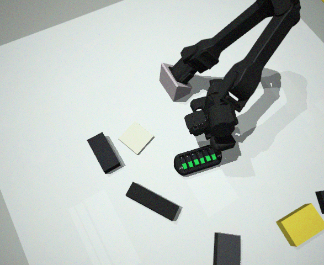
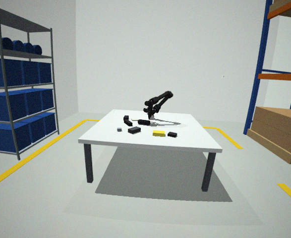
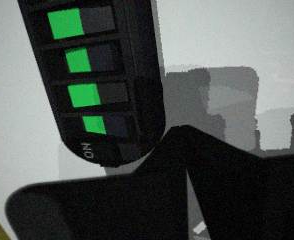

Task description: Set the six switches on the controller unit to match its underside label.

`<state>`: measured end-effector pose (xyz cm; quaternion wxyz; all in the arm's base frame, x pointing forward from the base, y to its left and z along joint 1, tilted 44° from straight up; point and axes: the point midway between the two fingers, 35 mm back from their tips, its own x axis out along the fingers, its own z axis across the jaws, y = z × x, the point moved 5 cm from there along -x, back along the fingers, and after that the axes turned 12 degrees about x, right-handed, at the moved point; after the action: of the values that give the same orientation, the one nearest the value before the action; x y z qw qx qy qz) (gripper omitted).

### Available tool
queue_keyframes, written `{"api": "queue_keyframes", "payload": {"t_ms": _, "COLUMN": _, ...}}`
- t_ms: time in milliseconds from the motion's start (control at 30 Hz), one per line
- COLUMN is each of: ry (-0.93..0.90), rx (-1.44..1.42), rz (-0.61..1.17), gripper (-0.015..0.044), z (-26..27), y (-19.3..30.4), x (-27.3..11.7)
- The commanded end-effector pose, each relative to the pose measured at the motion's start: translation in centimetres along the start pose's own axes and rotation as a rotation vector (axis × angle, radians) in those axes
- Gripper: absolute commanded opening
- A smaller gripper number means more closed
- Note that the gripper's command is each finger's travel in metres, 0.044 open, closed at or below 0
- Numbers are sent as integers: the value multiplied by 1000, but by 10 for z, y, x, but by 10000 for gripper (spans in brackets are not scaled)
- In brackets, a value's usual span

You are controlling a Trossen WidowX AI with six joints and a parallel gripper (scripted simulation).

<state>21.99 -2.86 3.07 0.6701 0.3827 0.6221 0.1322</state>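
Note:
The dark controller unit (image 1: 178, 164) (image 2: 144, 122) (image 3: 148, 100) sits on its base on the white bench, switches up. In the top view all six switches show green on the side toward the lower edge. In the wrist view the green faces differ in width: two look wide and two narrow, alternating, so the rockers seem tilted differently. "ON" is printed near the rounded end. The underside label is hidden. My gripper (image 1: 224, 144) (image 3: 180, 134) is shut and empty, its tips close to the unit's rounded end; whether they touch it I cannot tell.
A cream square tile (image 1: 136, 138) and a black block (image 1: 104, 153) lie left of the unit. A long black bar (image 1: 153, 201) lies lower left. A yellow block (image 1: 303, 225) (image 2: 158, 133) and a dark grey block (image 1: 227, 249) lie toward the lower right. The arm's mauve base (image 1: 169, 82) stands behind.

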Motion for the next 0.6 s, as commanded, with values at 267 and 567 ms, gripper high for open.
{"api": "queue_keyframes", "payload": {"t_ms": 267, "ry": -9, "rx": -1, "rz": 2, "gripper": 0, "z": -4, "y": 0, "x": 16}}
{"api": "queue_keyframes", "payload": {"t_ms": 567, "ry": -9, "rx": -1, "rz": 3, "gripper": 0, "z": -8, "y": -1, "x": 30}}
